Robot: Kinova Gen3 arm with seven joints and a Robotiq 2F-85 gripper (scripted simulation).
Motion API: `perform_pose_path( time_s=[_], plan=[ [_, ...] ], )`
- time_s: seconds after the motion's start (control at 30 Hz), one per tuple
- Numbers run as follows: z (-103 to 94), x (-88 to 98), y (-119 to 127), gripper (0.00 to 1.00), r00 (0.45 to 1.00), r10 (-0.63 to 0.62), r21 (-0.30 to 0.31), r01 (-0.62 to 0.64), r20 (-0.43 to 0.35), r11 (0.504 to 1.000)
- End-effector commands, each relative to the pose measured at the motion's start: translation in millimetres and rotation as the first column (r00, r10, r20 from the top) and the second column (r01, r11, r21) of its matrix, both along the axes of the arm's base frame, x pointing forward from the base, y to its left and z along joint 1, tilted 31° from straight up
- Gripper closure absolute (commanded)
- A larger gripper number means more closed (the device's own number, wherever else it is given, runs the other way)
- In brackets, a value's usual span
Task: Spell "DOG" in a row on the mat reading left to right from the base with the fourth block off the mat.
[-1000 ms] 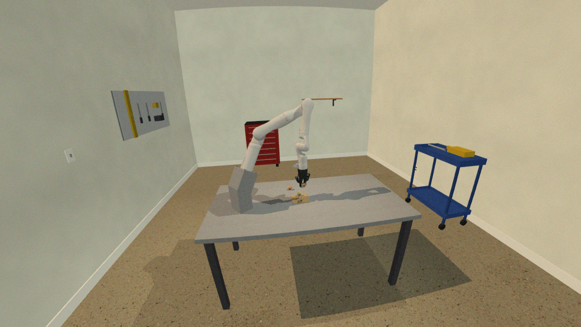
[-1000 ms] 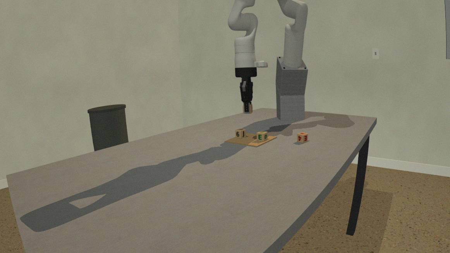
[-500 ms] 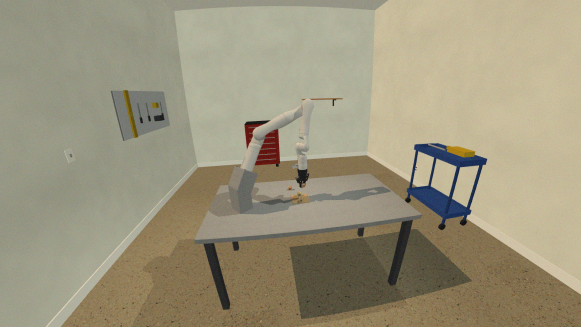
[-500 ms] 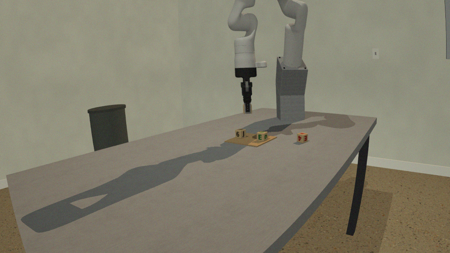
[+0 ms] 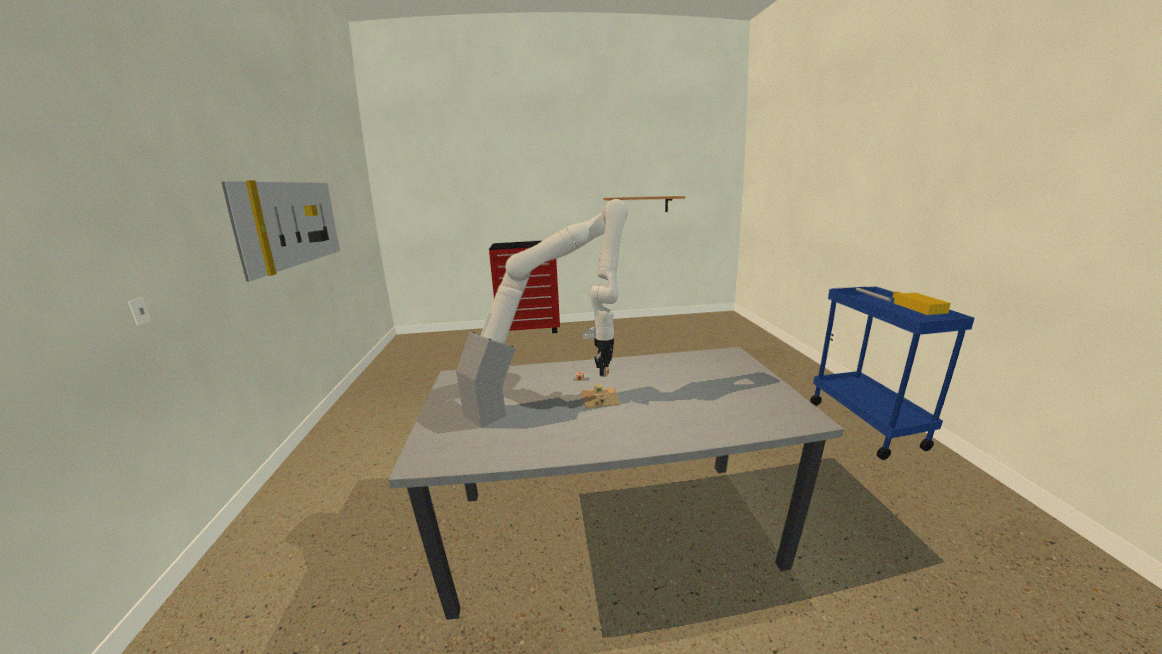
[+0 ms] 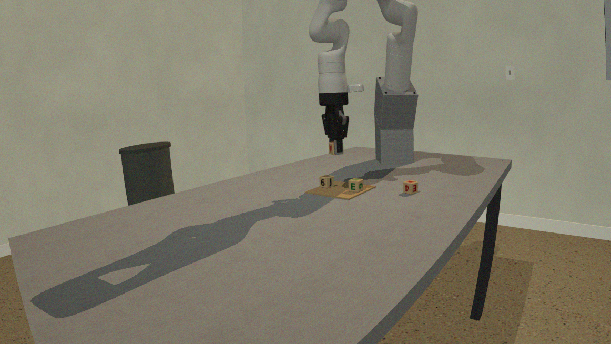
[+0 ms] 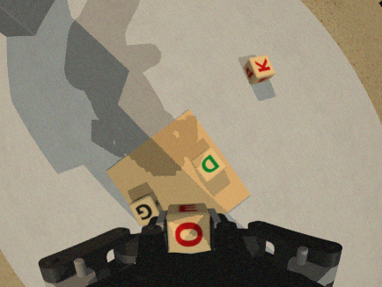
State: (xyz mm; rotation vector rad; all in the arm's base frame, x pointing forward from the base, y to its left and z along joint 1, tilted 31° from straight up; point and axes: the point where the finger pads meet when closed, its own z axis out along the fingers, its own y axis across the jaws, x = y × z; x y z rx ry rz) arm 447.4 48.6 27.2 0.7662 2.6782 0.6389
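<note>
1. O (image 5: 605, 372) (image 6: 332, 148) (image 7: 189, 233) is being held above the worktop (image 5: 691, 422) (image 6: 256, 256) (image 7: 308, 154) by part-closed jaws.
2. The gap between D (image 5: 598, 389) (image 6: 355, 185) (image 7: 209, 165) and G (image 5: 601, 399) (image 6: 326, 181) (image 7: 144, 211) is showing just up-frame of O in the wrist view; turning is probably being needed.
3. Cubic, wood-toned blocks are being borne by a thin, tan mat (image 5: 587, 402) (image 6: 342, 194) (image 7: 231, 194); K (image 5: 578, 376) (image 6: 410, 186) (image 7: 260, 68) is being kept off.

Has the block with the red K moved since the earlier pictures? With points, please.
No, the K block (image 5: 579, 376) (image 6: 410, 186) (image 7: 260, 69) sits at the same spot beside the mat (image 5: 589, 401) (image 6: 337, 193) (image 7: 235, 200).
</note>
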Motion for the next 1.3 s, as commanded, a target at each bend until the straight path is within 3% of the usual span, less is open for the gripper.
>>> perform_pose_path(
  time_s=[0.0, 0.23, 0.47, 0.53, 0.77, 1.03, 1.1, 1.27],
  plan=[
    [-0.7, -2.5, 4.9, 0.74, 0.998, 0.06, -0.019, -0.06, 0.03, 0.998],
    [-2.4, -4.6, 4.4, 0.74, 0.961, 0.261, -0.119, -0.249, 0.093, 0.961],
    [-3.8, -6.8, 3.8, 0.74, 0.872, 0.47, -0.237, -0.432, 0.136, 0.87],
    [-3.8, -6.8, 3.8, 0.74, 0.872, 0.47, -0.237, -0.432, 0.136, 0.87],
    [-4.9, -8.9, 3.1, 0.74, 0.732, 0.664, -0.363, -0.584, 0.151, 0.726],
    [-5.6, -11.1, 2.4, 0.74, 0.525, 0.841, -0.5, -0.698, 0.128, 0.512],
    [-5.6, -11.1, 2.4, 0.74, 0.525, 0.841, -0.5, -0.698, 0.128, 0.512],
    [-5.8, -12.3, 2.0, 0.74, 0.384, 0.918, -0.575, -0.732, 0.096, 0.366]
  ],
)
